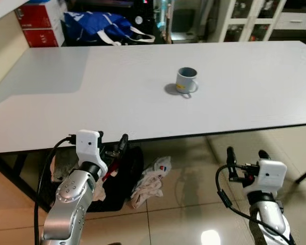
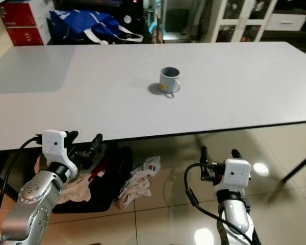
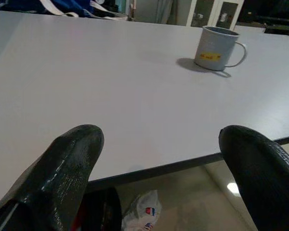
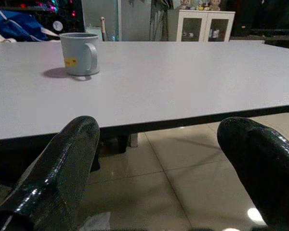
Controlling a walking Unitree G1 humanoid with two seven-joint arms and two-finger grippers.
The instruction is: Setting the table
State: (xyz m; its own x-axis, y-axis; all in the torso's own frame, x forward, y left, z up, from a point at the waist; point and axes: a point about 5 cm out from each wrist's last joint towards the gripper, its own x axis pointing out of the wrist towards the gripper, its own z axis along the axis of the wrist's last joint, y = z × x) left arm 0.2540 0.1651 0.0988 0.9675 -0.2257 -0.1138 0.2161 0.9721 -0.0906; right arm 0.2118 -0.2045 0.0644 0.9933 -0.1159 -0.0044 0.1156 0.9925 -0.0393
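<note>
Mug (image 1: 186,80) is sitting upright near the middle of the white bench (image 1: 92,97), handle turned toward the robot's right — well apart from both arms. Left claw (image 1: 113,142) is hovering at the near edge, fingers spread; right claw (image 1: 246,155) is hanging below the edge over the floor, fingers spread too.

Even, soft indoor light; sharp frames. The grey mug (image 1: 186,80) casts a short shadow leftward; lamp glare spots the tiled floor (image 1: 210,238) below.
</note>
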